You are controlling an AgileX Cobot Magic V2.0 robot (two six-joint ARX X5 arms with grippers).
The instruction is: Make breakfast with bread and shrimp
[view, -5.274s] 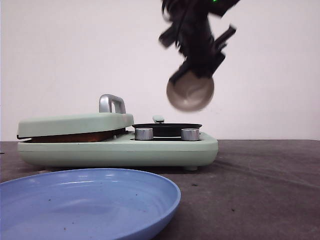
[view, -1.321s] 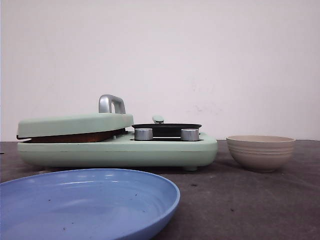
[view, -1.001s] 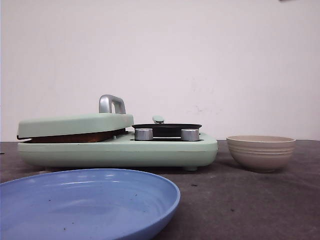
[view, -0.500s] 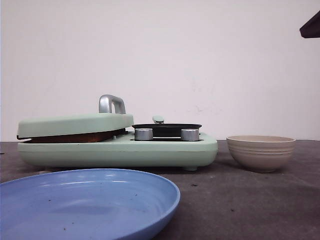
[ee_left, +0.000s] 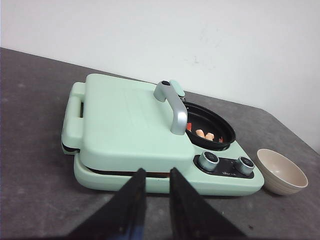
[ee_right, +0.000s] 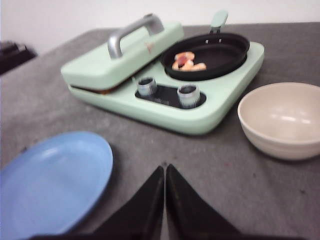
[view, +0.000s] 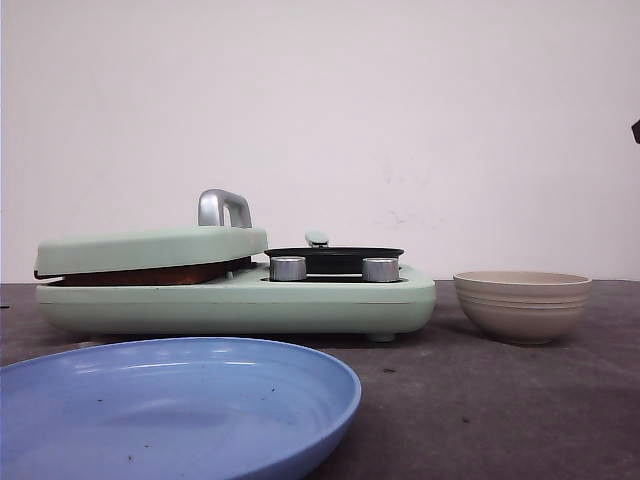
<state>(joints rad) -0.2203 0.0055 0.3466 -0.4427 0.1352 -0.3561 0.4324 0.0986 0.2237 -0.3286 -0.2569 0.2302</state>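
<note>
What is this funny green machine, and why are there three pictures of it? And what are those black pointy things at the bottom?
A robot with two arms took them. One camera looks forward over the table; the other two sit on the arms' wrists. The black points are the arms' grasping parts: the left pincer, slightly open, and the right pincer, shut. Both hold nothing.

The green thing is a breakfast cooker. Its flat lid with the silver handle is down; a brown edge peeks out beneath, probably the bread. Beside the lid sits a little black pan with the shrimp inside. A beige bowl, now empty, stands next to the cooker, and a blue plate waits in front.
</note>
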